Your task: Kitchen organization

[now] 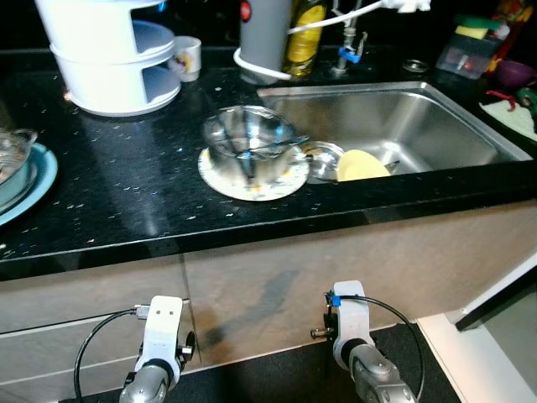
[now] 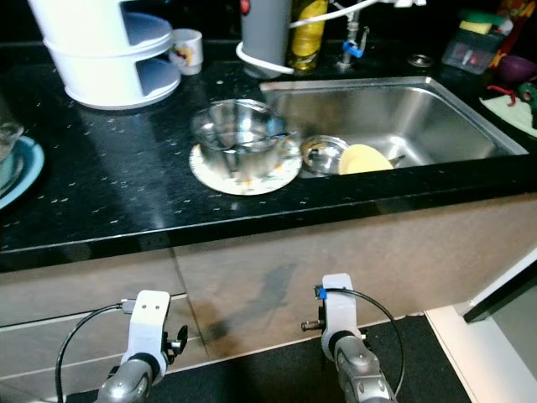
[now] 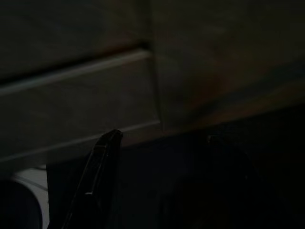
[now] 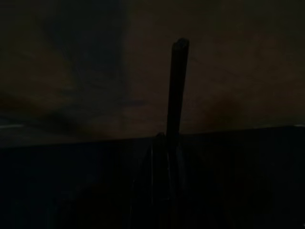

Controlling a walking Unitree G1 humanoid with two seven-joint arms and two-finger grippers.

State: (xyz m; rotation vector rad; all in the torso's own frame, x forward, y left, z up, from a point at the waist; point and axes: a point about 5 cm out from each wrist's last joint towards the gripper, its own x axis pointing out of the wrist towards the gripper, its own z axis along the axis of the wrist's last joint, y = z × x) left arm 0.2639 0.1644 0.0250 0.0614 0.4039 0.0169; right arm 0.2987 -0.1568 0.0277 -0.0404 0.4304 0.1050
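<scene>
Two arms hang idle below the counter edge, in front of the cabinet fronts (image 1: 268, 294). The left gripper (image 3: 102, 157) and the right gripper (image 4: 175, 86) appear in the dark wrist views against those cabinet fronts; finger spacing cannot be determined on either, and a thin dark rod-like item is seen held in the right one.

Work items sit on the black countertop (image 1: 126, 185):
- A steel bowl (image 1: 249, 138) with utensils inside rests on a patterned plate (image 1: 252, 178), just beside the left rim of the sink (image 1: 403, 126).
- A small steel dish (image 1: 323, 159) and a yellow round item (image 1: 362, 165) lie at the near left corner of the basin.
- A white tiered rack (image 1: 113, 59) stands at the rear left, with a mug (image 1: 186, 57) beside it.

Judged step: approach and survey; only the rod-like item in the right gripper is engaged. The bowl lies well above and forward of both grippers. The next move probably calls for raising one arm above counter height and then reaching to the bowl rim.
</scene>
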